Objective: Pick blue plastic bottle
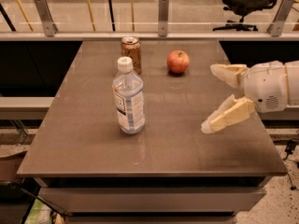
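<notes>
The blue plastic bottle (128, 97) stands upright on the brown table (93, 143), left of centre. It is clear, with a white screw cap and a pale blue-and-white label. My gripper (208, 98) reaches in from the right edge over the table, well to the right of the bottle and apart from it. Its two cream fingers (227, 115) are spread wide and point left toward the bottle. It holds nothing.
A brownish metal can (131, 54) stands just behind the bottle. A red apple (178, 61) lies to the can's right, near the upper finger. A glass railing (162, 13) runs behind the table. An office chair (245, 1) stands at the back right.
</notes>
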{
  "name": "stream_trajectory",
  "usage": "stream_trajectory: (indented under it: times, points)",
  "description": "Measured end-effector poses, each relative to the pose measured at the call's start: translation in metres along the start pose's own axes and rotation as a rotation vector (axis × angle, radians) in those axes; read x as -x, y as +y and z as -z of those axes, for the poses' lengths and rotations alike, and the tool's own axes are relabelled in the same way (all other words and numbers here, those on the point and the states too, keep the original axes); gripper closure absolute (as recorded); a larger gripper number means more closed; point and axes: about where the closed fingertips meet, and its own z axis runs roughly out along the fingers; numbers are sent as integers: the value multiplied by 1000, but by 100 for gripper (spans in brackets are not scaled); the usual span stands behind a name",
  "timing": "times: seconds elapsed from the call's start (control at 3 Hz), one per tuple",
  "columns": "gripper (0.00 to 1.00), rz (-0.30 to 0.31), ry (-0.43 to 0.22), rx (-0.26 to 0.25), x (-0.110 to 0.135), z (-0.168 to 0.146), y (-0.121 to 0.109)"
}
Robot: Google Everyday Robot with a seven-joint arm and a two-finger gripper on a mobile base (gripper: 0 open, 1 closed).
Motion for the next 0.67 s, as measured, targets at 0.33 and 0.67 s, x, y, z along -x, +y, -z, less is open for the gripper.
stream_trajectory:
  times: [0.33,0.67]
  points:
    - [0,-22,-51,21,0,-18,-2]
    - [0,-33,-75,50,4,-40,1]
